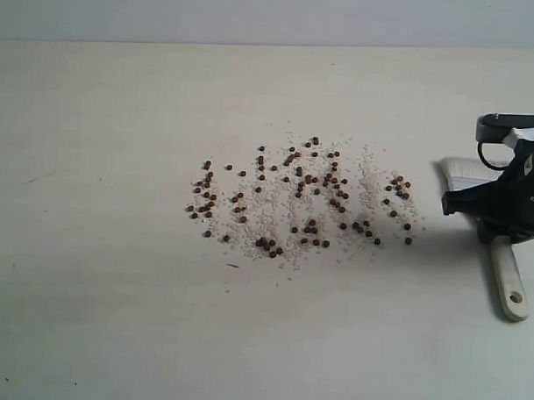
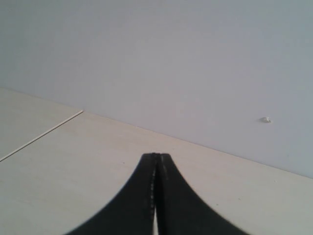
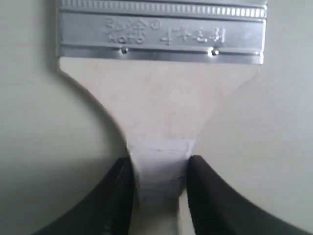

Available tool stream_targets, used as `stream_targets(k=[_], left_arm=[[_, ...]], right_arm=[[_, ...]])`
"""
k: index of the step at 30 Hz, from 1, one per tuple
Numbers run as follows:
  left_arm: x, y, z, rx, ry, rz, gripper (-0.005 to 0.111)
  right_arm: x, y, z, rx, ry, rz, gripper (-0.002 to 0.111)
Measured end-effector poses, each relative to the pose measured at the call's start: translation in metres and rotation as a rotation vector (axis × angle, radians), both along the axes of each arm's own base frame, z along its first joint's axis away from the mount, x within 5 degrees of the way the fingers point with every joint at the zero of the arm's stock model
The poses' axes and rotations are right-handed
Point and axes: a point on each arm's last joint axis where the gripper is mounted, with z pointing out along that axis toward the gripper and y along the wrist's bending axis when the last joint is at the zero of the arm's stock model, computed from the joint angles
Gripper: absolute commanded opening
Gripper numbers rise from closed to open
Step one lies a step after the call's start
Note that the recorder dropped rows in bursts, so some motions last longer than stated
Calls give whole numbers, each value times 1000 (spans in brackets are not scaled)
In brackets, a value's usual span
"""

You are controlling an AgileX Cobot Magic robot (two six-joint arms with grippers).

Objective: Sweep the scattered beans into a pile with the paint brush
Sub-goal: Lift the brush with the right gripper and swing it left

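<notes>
beans (image 1: 302,197), tiny round dark reddish-brown pellets among fine white grains (image 1: 368,182), lie scattered on the middle of the pale table (image 1: 115,291), well apart from the wide flat paint brush (image 3: 161,98) with cream-white handle at the right. the black right gripper (image 3: 159,171) pinches the handle's narrow neck from both sides; the left gripper (image 2: 156,155) is pressed together, empty. i think the grip must be firm and centred, so the brush meets the table evenly.
</notes>
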Motion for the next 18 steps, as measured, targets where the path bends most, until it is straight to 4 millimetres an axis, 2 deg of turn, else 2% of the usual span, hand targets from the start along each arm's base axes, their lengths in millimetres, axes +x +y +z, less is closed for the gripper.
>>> stream_targets(k=[2,3,7,10,14,18], left_arm=[[0,0,0,0,0,0,0],[0,0,0,0,0,0,0],[0,0,0,0,0,0,0],[0,0,0,0,0,0,0],[0,0,0,0,0,0,0],[0,0,0,0,0,0,0]], right_arm=[[0,0,0,0,0,0,2],[0,0,0,-1,1,8,0],[0,0,0,-12,9,52,0],[-3,-2,8,-43,63,100,0],[-3,-3,48,-55,24,164,0],[-3,7,74,41,-25,222,0]])
